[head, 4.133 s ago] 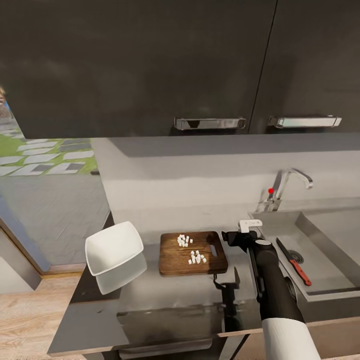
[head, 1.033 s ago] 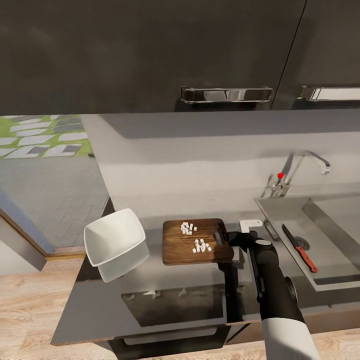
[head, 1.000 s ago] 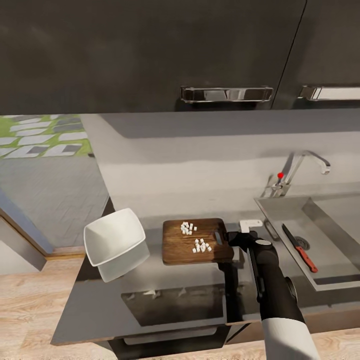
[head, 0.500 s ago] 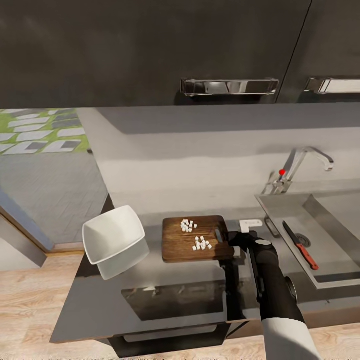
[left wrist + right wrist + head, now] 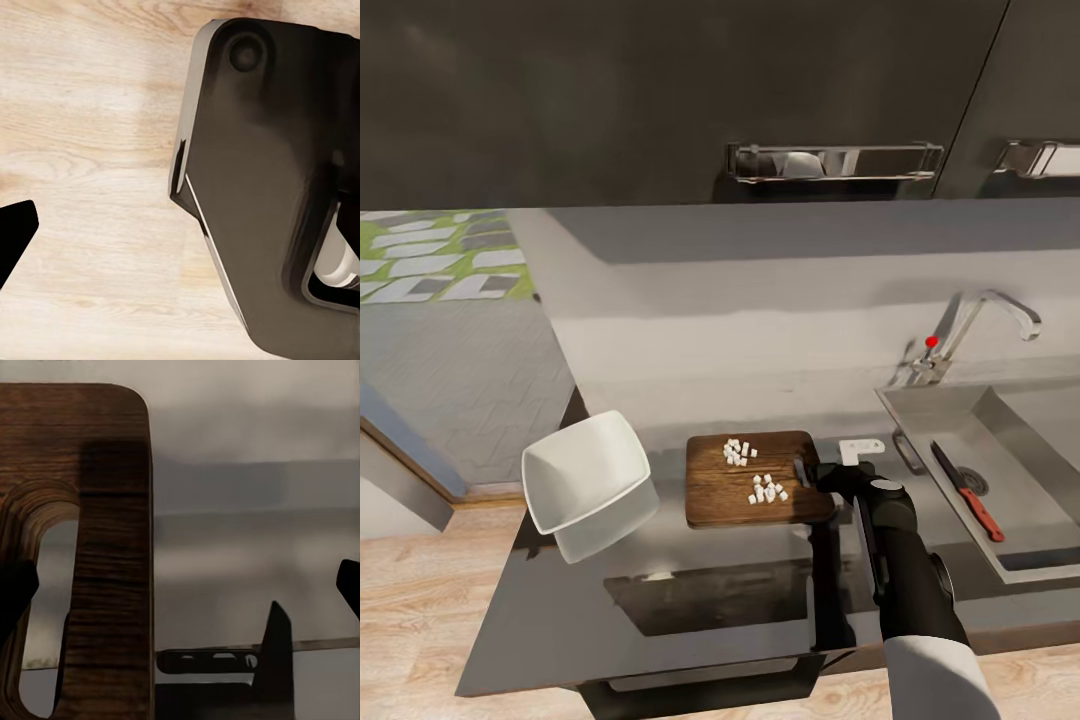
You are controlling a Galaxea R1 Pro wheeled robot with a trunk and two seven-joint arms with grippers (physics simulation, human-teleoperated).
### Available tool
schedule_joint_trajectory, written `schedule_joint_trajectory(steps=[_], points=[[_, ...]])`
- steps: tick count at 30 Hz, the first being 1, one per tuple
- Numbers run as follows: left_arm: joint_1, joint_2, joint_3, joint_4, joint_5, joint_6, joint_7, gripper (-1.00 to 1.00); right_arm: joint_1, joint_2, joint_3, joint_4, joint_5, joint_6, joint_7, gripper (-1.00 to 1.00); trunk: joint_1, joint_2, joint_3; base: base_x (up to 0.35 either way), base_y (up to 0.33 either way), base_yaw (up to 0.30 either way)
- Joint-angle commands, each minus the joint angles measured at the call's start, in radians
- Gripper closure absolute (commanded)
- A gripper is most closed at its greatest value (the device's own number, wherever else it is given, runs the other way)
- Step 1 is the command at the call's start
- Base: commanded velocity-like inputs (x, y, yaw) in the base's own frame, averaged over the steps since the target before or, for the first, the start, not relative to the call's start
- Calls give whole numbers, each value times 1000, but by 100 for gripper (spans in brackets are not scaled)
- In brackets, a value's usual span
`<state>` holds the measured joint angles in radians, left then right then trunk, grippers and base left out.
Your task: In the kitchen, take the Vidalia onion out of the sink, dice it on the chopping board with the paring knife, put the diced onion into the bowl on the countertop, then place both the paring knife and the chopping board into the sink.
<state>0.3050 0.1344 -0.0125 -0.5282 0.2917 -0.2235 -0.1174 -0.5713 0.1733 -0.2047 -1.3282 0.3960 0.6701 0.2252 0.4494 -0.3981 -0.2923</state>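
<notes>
White onion cubes (image 5: 753,474) were left in two small heaps on the brown wooden chopping board (image 5: 712,492), likely waiting to be tipped into the shiny white bowl (image 5: 585,472) placed just beside it. The right gripper (image 5: 807,470) was held at the board's slotted end with its fingers spread apart, probably so the board could be gripped. The red-handled paring knife (image 5: 967,490) was already laid in the grey steel sink (image 5: 940,425).

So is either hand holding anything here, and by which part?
Neither hand is holding anything. The right hand sits at the chopping board by its handle-slot end, but its fingers are spread apart and do not grip it.
</notes>
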Motion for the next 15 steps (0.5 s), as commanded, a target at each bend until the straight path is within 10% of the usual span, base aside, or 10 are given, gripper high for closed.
schedule_joint_trajectory(steps=[1,15], points=[[0,1,-1,-1,10,0,-5,-100,-1,1,-2,-1,10,3,10,-100,1,-2,-2,9,3,0],[0,0,-1,0,10,0,-5,-100,-1,1,-3,-1,13,3,6,-100,1,-2,-2,1,0,0]])
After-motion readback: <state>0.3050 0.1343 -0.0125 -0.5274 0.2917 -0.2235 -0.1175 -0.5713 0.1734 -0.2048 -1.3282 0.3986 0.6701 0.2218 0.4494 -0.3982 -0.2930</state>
